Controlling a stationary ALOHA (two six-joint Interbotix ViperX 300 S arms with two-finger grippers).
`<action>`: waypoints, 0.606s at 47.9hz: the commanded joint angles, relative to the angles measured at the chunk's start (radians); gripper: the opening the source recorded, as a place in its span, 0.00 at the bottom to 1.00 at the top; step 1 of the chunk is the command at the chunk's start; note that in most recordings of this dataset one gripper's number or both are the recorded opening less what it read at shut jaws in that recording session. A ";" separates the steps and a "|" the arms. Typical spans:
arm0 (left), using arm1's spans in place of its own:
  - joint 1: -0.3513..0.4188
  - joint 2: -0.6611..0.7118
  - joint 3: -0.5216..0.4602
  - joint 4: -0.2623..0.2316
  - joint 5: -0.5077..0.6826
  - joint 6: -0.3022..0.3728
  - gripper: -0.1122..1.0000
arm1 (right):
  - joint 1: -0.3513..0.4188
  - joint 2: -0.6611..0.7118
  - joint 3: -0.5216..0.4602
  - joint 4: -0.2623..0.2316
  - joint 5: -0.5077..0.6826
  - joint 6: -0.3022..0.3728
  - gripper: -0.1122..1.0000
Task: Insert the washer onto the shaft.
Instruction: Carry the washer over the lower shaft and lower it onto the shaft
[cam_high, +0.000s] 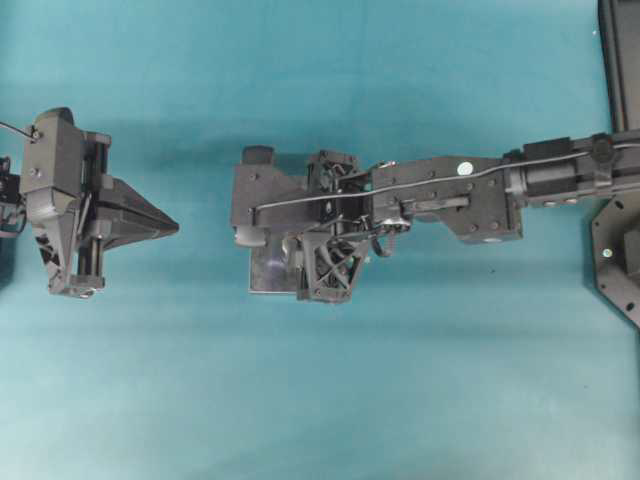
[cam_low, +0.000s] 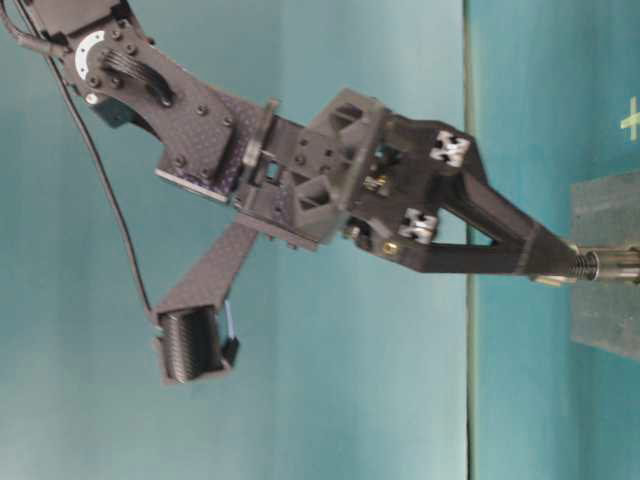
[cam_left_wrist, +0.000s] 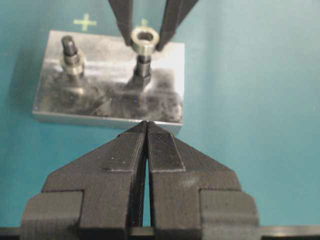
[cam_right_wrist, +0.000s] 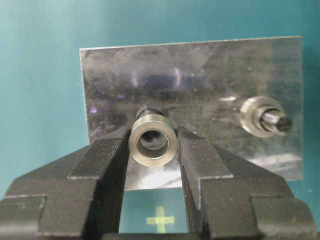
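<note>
— Washer (cam_right_wrist: 153, 139) first: where is it sitting relative to the metal plate (cam_right_wrist: 200, 70)?

— I am pinching it between the fingers of my right gripper (cam_right_wrist: 153, 150), one pad pressing on each side of the ring. It is hovering directly above the plate, right over the top of the bare shaft (cam_left_wrist: 142, 67) (my own wrist view is looking straight down the bore, with the dark shaft tip peeking just behind the rim).

— Is it touching the shaft?

— From the left wrist view the ring is sitting at the very top of the post, tilted a little; whether it is touching I cannot tell.

— And the other post on the plate?

— The second shaft (cam_right_wrist: 272, 120) is standing beside the first on the same plate, already wearing a second washer (cam_right_wrist: 255, 117) low around it.

— What is your left gripper (cam_left_wrist: 146, 131) doing?

— Its fingers are pressed together with nothing between them, tips pointing toward the near edge of the plate and staying just short of it. In the overhead view it is lying well apart from the plate, over the teal table (cam_high: 320, 400).

— Anything else by the plate?

— A yellow cross (cam_right_wrist: 161, 220) is marking the table just beside the plate's edge.
</note>
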 joint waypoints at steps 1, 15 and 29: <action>-0.002 -0.012 -0.008 0.003 -0.008 0.000 0.10 | -0.005 -0.012 -0.025 0.000 0.008 -0.009 0.41; -0.002 -0.023 -0.003 0.003 -0.008 0.000 0.10 | -0.006 0.002 -0.031 0.000 0.025 -0.009 0.41; -0.002 -0.026 0.003 0.003 -0.008 0.000 0.10 | -0.006 0.009 -0.040 0.000 0.048 -0.018 0.41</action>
